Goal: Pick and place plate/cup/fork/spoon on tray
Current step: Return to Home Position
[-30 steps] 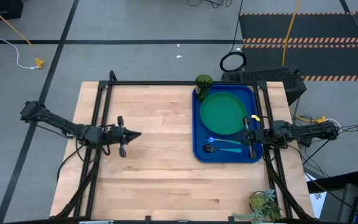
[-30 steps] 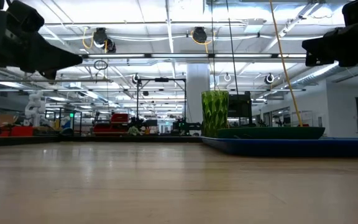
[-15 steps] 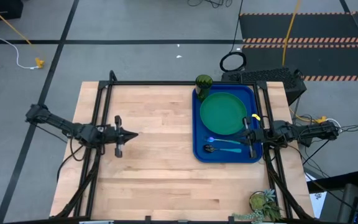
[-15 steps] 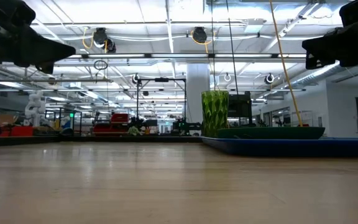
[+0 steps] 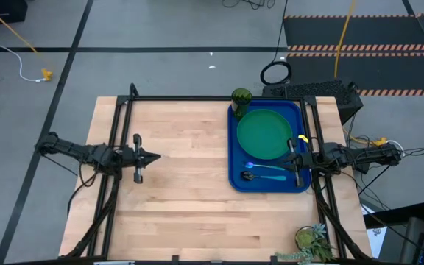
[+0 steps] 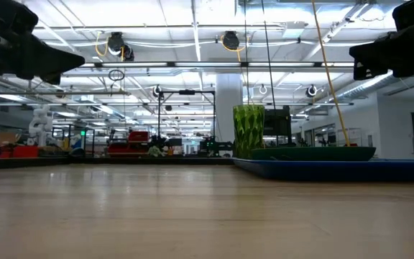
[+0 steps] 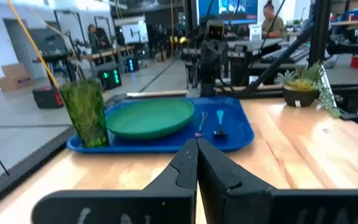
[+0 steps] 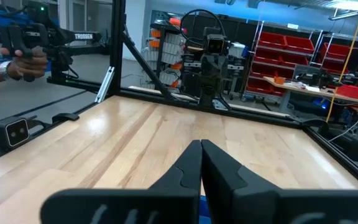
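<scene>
All four items are already being carried by the blue tray [image 5: 235, 151]: the green plate [image 5: 264, 134] in its middle, the olive cup [image 5: 241, 97] at the tray's far corner, and the fork [image 5: 265, 167] and spoon [image 5: 260, 177] lying side by side on the near strip, long axes running across the tray toward the right arm. The right gripper [image 5: 295, 157] is being held over the tray's right edge, fingers pressed together, empty. The left gripper [image 5: 155, 157] is being held well apart from the tray, pointed at it, fingers pressed together, empty. Nothing is judged left to pick; the right arm is nearer the tray.
</scene>
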Tool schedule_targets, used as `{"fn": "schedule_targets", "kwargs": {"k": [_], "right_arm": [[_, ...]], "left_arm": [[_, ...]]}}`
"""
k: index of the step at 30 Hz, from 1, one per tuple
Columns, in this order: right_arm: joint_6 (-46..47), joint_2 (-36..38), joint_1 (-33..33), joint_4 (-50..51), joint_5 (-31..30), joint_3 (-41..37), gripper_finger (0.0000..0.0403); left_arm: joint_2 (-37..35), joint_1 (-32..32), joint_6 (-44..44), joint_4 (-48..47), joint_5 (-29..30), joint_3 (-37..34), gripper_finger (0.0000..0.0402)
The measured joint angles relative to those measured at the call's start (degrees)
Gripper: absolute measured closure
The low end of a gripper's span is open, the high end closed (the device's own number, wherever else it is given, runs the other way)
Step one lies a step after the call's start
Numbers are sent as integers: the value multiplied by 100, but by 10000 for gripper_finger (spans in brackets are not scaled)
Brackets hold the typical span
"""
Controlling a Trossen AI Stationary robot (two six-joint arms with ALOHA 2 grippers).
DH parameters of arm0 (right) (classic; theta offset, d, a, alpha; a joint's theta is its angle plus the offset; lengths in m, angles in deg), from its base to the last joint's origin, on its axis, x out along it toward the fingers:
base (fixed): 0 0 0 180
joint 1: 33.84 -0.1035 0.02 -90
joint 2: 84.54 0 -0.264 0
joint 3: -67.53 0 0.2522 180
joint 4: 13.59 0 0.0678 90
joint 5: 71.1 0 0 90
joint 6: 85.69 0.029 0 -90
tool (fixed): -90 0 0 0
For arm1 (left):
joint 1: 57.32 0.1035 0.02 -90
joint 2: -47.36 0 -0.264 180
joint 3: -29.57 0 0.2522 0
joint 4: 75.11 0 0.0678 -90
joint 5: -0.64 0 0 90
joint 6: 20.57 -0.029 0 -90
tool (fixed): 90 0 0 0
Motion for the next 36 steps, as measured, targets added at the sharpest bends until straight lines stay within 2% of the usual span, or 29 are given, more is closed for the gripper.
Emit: {"fn": "schedule_targets", "kwargs": {"k": [10, 19, 24, 32, 36], "right_arm": [[0, -2, 0, -2, 0, 0, 403], [0, -4, 0, -2, 0, 0, 403], [-2, -7, 0, -4, 0, 0, 403], [-2, -7, 0, -4, 0, 0, 403], [-2, -7, 0, -4, 0, 0, 403]], "left_arm": [[-161, 281, -294, -46, -329, 5, 398], [-287, 138, -143, -59, -416, 5, 397], [-387, 85, -478, -23, -419, 2, 399], [-388, 515, -583, -52, -445, 1, 394], [-388, 823, -590, -79, -967, 1, 398]]}}
